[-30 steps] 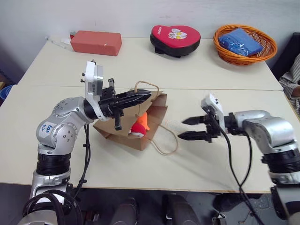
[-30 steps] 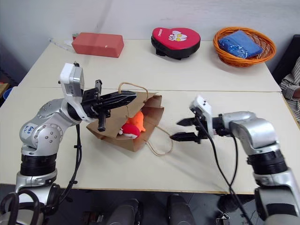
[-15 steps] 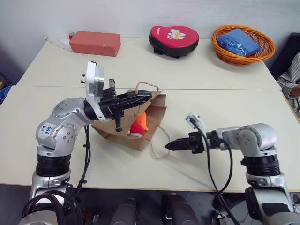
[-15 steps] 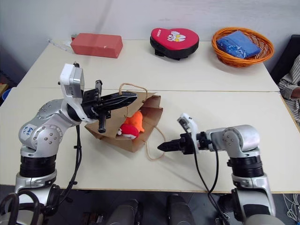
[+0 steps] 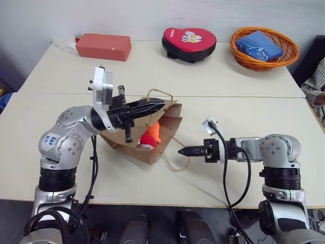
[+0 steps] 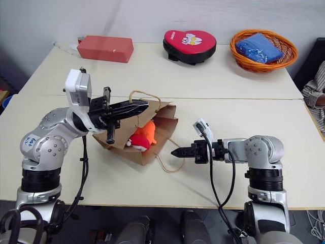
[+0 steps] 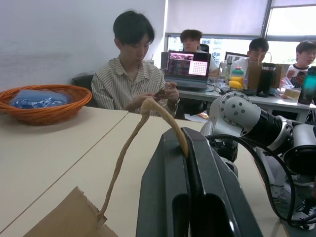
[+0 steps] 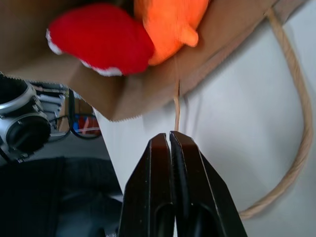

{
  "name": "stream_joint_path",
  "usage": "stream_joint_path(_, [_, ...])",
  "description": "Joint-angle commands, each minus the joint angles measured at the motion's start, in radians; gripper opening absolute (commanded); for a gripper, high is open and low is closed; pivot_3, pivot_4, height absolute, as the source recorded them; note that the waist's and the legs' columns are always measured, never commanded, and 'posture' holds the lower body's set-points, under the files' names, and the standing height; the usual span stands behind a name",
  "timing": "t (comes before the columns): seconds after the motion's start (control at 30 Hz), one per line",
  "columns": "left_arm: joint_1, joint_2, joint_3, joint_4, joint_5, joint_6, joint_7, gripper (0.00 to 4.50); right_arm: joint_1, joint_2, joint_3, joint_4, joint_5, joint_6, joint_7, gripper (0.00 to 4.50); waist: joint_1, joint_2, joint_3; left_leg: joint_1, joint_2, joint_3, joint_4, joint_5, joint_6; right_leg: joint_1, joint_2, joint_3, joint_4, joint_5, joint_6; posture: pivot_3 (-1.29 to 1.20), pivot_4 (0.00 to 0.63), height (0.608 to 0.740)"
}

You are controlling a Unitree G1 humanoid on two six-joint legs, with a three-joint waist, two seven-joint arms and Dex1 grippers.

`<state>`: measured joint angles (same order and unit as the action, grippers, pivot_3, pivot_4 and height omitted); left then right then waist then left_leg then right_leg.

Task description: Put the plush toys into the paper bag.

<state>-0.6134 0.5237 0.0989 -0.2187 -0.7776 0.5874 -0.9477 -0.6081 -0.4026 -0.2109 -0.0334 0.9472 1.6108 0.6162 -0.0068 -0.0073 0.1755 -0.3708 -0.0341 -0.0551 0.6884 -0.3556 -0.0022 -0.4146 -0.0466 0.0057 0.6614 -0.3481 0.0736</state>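
Pale table (image 5: 213,76) carries paper bag (image 5: 133,146), red block (image 5: 104,46), heart-shaped pad (image 5: 189,43), orange basket (image 5: 264,47)

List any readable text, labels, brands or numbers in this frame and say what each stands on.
Nothing reads for certain.
Heart-shaped pad: small white lettering near its left edge, too small to read.
Sticker on the left arm: blue handwritten marks, illegible.
Laptop screen behind the seated person: content too blurred to read.

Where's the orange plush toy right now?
In the head views the orange plush toy sits in the open mouth of the paper bag, near the table's middle, against the red plush toy, below the left claw.
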Motion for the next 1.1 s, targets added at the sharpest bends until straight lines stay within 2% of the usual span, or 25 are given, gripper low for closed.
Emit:
stream_joint_path(0.03, [-0.018,0.000,0.011,-0.016,-0.003,-0.016,0.001,0.00,-0.029,-0.015,-0.106,0.010,0.178,0.004,-0.050,0.06,0.001,0.000,0.000,0.000,0.000,0.000,0.000,0.000,0.000,0.000,0.000,0.000,0.000,0.000,0.000,0.00,0.150,0.740])
stream_joint_path(0.1, [-0.018,0.003,0.013,-0.015,-0.003,-0.016,0.000,0.00,-0.034,-0.055,-0.122,0.012,0.228,0.004,-0.088,0.06,0.002,0.000,0.000,0.000,0.000,0.000,0.000,0.000,0.000,0.000,0.000,0.000,0.000,0.000,0.000,0.00,0.150,0.740])
stream_joint_path(0.2, [-0.013,0.011,0.016,-0.019,-0.003,-0.014,-0.004,0.00,-0.017,-0.183,-0.087,-0.015,0.228,0.004,-0.142,0.06,0.008,0.000,0.000,0.000,0.000,0.000,0.000,0.000,0.000,0.000,0.000,0.000,-0.001,0.000,0.000,0.00,0.150,0.740])
stream_joint_path(0.27, [-0.009,0.012,0.016,-0.025,-0.004,-0.013,-0.003,0.00,0.021,-0.278,-0.056,-0.038,0.292,0.004,-0.152,0.42,0.009,0.000,0.000,-0.001,0.000,0.000,0.000,0.000,0.001,0.000,-0.001,0.000,-0.001,0.000,0.000,0.00,0.150,0.740])
stream_joint_path(0.33, [-0.007,0.010,0.017,-0.028,-0.005,-0.014,0.000,0.00,0.065,-0.320,-0.054,-0.041,0.351,0.004,-0.202,0.94,0.008,0.000,0.000,-0.001,0.000,0.000,-0.001,0.000,0.001,0.001,-0.001,0.000,-0.002,0.000,0.000,0.00,0.150,0.740])
stream_joint_path(0.4, [-0.006,0.004,0.018,-0.030,-0.006,-0.016,0.006,0.00,0.108,-0.338,-0.059,-0.031,0.398,0.004,-0.251,1.71,0.003,0.000,0.000,-0.001,0.000,0.000,-0.001,0.000,0.001,0.001,0.000,0.000,-0.003,0.000,0.000,0.00,0.150,0.740])
stream_joint_path(0.43, [-0.003,-0.001,0.019,-0.031,-0.006,-0.018,0.011,0.00,0.137,-0.345,-0.059,-0.027,0.425,0.004,-0.274,1.96,0.003,0.000,0.000,-0.001,0.000,0.000,-0.002,0.000,0.001,0.001,0.000,0.000,-0.002,0.000,0.000,0.00,0.150,0.740])
stream_joint_path(0.67, [0.007,-0.022,0.027,-0.047,-0.019,-0.013,0.050,0.00,0.261,-0.294,-0.055,0.039,0.648,-0.024,-0.496,4.34,0.004,0.000,0.000,0.000,0.001,0.001,-0.002,0.000,0.002,0.001,0.000,0.000,-0.002,0.000,0.000,0.00,0.150,0.740])
stream_joint_path(0.7, [0.006,-0.022,0.028,-0.048,-0.022,-0.011,0.053,0.00,0.276,-0.291,-0.037,0.043,0.699,-0.049,-0.539,4.47,0.004,0.000,0.000,0.000,0.001,0.001,-0.002,0.000,0.002,0.001,0.000,0.001,-0.002,0.000,0.000,0.00,0.150,0.740])
stream_joint_path(0.93, [0.000,-0.014,0.031,-0.045,-0.027,0.000,0.056,0.00,0.308,-0.247,0.161,0.002,0.996,-0.297,-0.837,4.47,-0.003,0.000,0.000,0.001,0.002,0.001,-0.002,0.000,0.002,0.002,0.001,0.000,-0.002,0.000,0.000,0.00,0.150,0.740])
stream_joint_path(1.1, [-0.007,-0.010,0.032,-0.041,-0.028,0.003,0.057,0.00,0.273,-0.157,0.230,-0.013,1.025,-0.435,-0.959,4.47,-0.019,0.000,0.000,0.001,0.002,0.001,-0.002,0.000,0.002,0.002,0.001,0.000,-0.002,0.000,0.000,0.00,0.150,0.740])
